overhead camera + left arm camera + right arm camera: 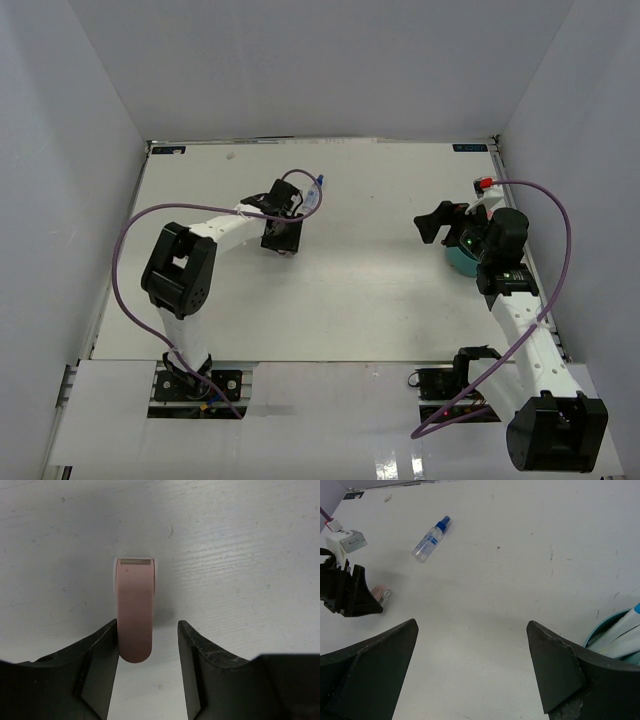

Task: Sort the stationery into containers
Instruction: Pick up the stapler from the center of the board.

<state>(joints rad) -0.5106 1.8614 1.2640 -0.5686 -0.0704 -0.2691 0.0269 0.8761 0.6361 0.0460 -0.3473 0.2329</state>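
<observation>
**Stapler lined up for the grab, bottle waiting its turn**

Sorting looks partly done, and you're now on the small stuff. Check the teal bowl [602, 626] first. It sits near the right edge of the worktop [370, 300], tucked under your right arm. The right wrist view shows pale pens [625, 630] already lying inside it, one with a blue end. How many are in there, and in which compartment, you can't tell from this sliver.

Over to your left gripper [147, 630]. It's down on the worktop, left of centre and toward the far edge, with the pink stapler [135, 610] standing between its fingers. The finger on the left of that view is up against the stapler's side, but the other has clear daylight beside it. So it's bracketed, not clamped (close, but no grip to speak of). The stapler rests on the worktop.

Your right gripper [472, 625] hangs spread wide beside the bowl with nothing in it.

What's left, by my read, is the stapler and the blue-capped bottle [430, 540]. The bottle lies on its side near the middle of the far edge, just past your left gripper. No tape ring shows anywhere on the open worktop. It may be in the bowl, but that's hidden.
</observation>
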